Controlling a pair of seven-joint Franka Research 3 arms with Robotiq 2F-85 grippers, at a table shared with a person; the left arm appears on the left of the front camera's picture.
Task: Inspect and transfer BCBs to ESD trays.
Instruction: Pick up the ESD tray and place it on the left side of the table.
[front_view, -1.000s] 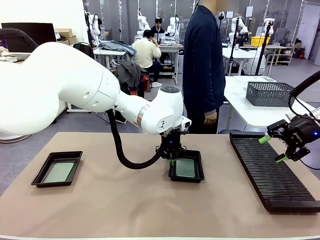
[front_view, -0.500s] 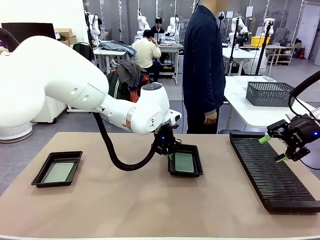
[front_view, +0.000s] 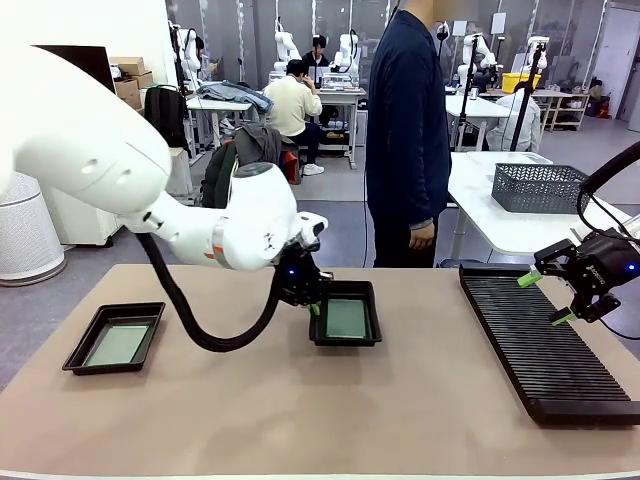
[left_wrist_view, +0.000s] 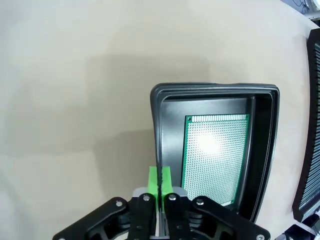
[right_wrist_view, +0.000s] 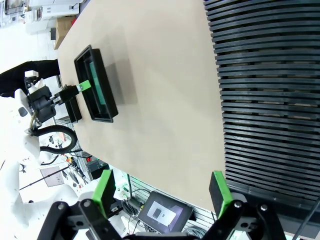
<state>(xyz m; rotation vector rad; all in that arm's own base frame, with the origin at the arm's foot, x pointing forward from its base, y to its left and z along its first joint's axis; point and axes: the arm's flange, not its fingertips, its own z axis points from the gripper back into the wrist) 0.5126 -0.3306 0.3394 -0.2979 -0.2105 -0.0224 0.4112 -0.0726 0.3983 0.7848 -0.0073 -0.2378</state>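
A black ESD tray (front_view: 345, 343) is held just above mid-table with a green BCB (front_view: 347, 318) lying flat inside. My left gripper (front_view: 312, 308) is shut on this tray's left rim. In the left wrist view the green pads (left_wrist_view: 154, 176) pinch the rim (left_wrist_view: 157, 125), and the BCB (left_wrist_view: 215, 150) lies just to the right. A second ESD tray (front_view: 78, 356) at the left holds another BCB (front_view: 117, 344). My right gripper (front_view: 545, 298) hovers open over the rack, nothing between its fingers (right_wrist_view: 218, 187). The right wrist view shows the held tray (right_wrist_view: 107, 112) far off.
A long black slotted rack (front_view: 545, 340) runs along the table's right side. A person (front_view: 405, 130) stands at the far edge, hands down. A grey mesh basket (front_view: 538, 187) sits on a white side table behind. Bare tabletop lies between the two trays and in front.
My left gripper has moved left with the middle tray in its grip, so the tray now is nearer the left tray. The right arm has not moved.
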